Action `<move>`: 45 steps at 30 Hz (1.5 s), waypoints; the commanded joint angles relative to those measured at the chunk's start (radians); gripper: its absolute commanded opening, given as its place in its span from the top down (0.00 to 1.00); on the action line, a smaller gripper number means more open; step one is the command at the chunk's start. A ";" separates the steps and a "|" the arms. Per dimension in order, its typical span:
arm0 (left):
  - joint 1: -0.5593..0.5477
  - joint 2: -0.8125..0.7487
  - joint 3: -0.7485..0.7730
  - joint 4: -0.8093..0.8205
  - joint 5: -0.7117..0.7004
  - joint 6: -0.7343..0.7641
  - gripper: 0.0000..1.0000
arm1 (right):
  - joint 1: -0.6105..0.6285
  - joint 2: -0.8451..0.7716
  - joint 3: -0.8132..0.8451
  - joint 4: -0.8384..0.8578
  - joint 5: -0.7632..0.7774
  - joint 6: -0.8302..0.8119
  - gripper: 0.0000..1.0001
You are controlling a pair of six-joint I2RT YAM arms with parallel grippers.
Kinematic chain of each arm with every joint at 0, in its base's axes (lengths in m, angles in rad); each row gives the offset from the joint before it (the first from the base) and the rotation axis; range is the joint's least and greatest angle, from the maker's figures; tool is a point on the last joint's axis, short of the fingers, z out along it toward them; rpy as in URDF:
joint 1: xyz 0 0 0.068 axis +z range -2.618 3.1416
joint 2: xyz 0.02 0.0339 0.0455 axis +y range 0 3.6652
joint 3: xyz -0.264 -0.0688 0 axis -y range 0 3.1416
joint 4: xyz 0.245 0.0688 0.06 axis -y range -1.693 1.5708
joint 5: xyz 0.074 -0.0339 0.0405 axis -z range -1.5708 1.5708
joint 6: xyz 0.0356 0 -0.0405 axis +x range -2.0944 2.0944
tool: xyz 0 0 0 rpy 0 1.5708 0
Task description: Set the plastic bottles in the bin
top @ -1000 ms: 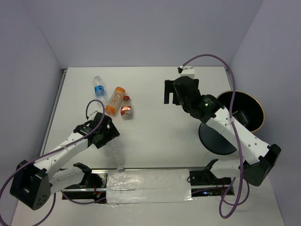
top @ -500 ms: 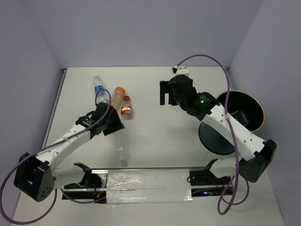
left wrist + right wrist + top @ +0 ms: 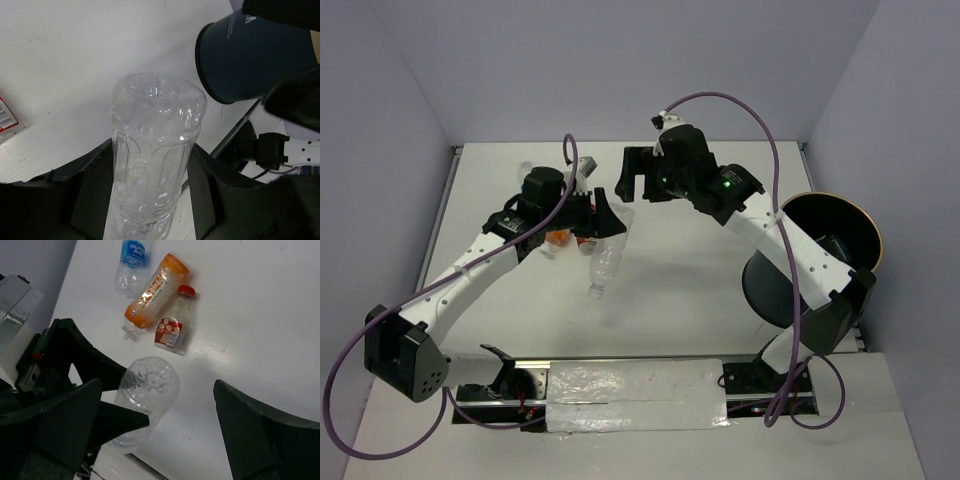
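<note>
Swung up from the near-left since a second ago, the left gripper (image 3: 598,228) pinches the plain clear bottle (image 3: 605,262) mid-air, base toward the wide-spread right gripper (image 3: 640,185) at 1 o'clock, so a handover looks due, with the right arm across the way to the bin (image 3: 870,225) at the 3 o'clock edge.

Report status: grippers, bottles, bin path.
Left gripper shut on plain clear bottle, off the table. Right gripper open, facing its base. Orange bottle, red-labelled bottle, blue-labelled bottle lying loose. Right arm between it and bin.

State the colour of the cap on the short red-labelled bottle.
The red-labelled bottle has a red cap; clearest in the right wrist view.
</note>
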 commanded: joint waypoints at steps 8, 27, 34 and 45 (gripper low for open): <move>-0.003 0.008 0.038 0.056 0.085 0.055 0.34 | -0.003 0.058 -0.030 0.071 -0.117 0.185 0.00; -0.003 -0.004 0.025 0.080 0.049 0.058 0.33 | -0.005 -0.009 -0.306 0.312 -0.287 0.384 0.38; -0.003 0.011 0.048 0.050 0.047 0.059 0.01 | -0.006 -0.020 -0.296 0.272 -0.214 0.364 0.66; -0.003 0.051 0.142 -0.039 0.065 0.085 0.01 | -0.051 -0.011 -0.101 -0.075 0.363 0.202 0.68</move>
